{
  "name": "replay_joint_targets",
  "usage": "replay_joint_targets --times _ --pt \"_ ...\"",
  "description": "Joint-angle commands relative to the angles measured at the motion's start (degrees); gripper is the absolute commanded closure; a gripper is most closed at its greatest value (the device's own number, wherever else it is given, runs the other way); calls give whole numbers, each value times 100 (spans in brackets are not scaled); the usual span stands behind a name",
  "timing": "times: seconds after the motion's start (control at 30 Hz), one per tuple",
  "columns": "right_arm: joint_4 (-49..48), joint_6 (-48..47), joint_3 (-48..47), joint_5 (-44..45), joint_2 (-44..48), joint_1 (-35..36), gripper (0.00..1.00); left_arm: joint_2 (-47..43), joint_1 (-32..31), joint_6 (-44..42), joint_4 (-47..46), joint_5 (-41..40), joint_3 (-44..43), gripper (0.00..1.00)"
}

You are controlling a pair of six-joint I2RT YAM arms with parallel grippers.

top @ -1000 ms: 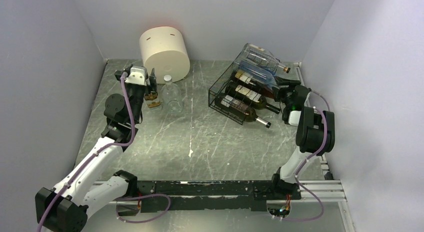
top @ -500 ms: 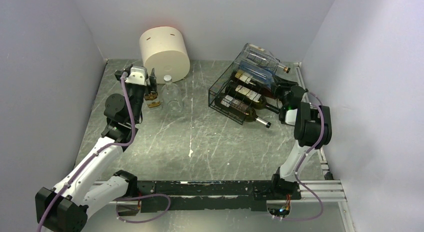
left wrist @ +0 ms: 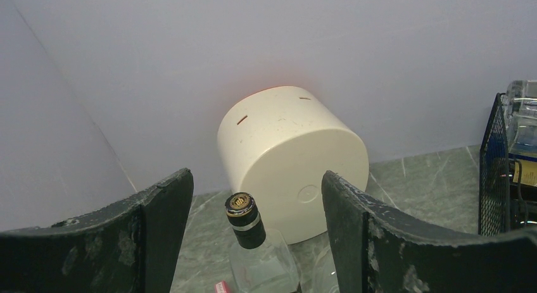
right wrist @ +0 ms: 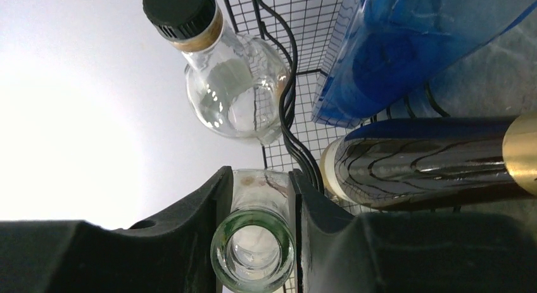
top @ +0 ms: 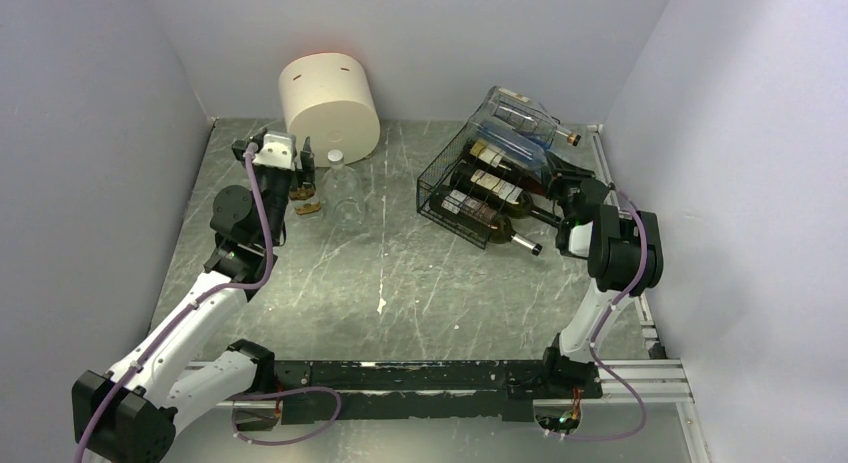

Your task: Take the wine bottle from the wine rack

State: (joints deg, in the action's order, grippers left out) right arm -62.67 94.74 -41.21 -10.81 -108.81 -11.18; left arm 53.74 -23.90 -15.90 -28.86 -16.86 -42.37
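Closing since a second ago, my right pincer now clamps the open green neck of a wine bottle jutting from the wine rack. Only my wrist view shows this grip. My left pincer gapes wide and empty. Bottle labels are too small to read.

The right tool touches the neck of a wine bottle on the wine rack.
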Motion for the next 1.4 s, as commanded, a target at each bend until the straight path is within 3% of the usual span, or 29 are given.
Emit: replay_joint_targets --times 0.0,0.43,0.77,1.13,1.37 --pt "-814 431 72 -295 330 11 100 -38 -44 -30 -117 -27 -125 22" --pt "-1127 568 684 -511 1570 -17 100 -78 -60 78 -100 39 -123 21" --pt "489 50 213 -994 2619 387 100 -25 -71 123 -73 87 -144 21" --pt "1844 -488 -877 -823 2481 1612 100 -181 -69 104 -78 -9 -161 21" --pt "3490 -1562 -1953 -450 2357 2092 100 -391 -71 42 -126 -101 -134 20"
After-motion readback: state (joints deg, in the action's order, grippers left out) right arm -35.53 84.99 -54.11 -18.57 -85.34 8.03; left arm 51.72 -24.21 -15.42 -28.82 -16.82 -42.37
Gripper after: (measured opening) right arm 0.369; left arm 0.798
